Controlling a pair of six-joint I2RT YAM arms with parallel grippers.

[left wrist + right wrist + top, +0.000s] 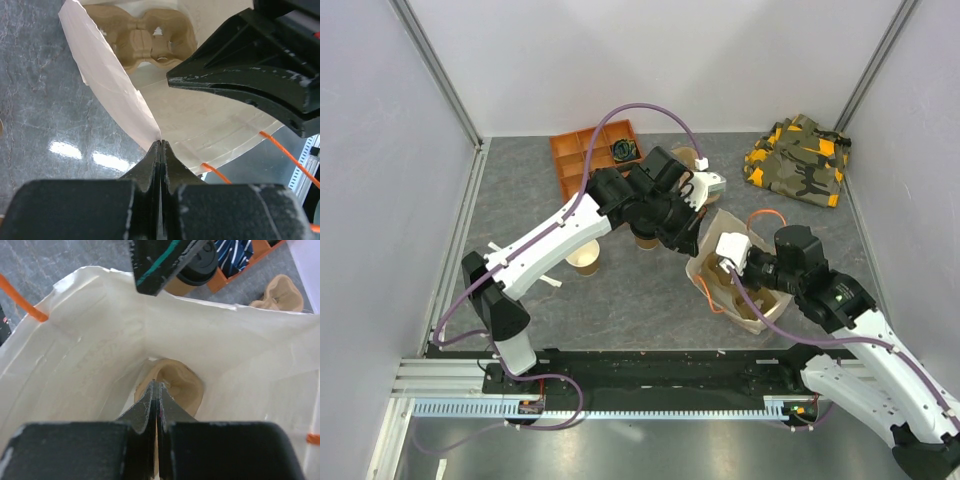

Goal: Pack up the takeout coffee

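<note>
A: How are the arms posed?

B: The left arm (555, 240) is stretched from its base across the table (620, 300) toward the middle, with the wrist bent down at the paper bag (85, 335). The right arm (860, 335) is reached in from the opposite side, and its gripper is dipped into the bag's open mouth.

A: And the fingers?

B: The left gripper (160, 145) is seen clamped on the bag's rim, with a white fold of paper pinched at the tips. The right gripper (156, 387) is closed flat, finger against finger, above a pulp carrier (185, 390) lying at the bag's bottom. Whether paper is caught between those fingers cannot be told.

A: Where is the takeout coffee (200, 267)?

B: It is found outside the bag, on the table just beyond the far rim, beside an orange tray (582, 165), and it is partly hidden by the left gripper. It is stood upright: the long axis is vertical and the black lid is pointed up.
</note>
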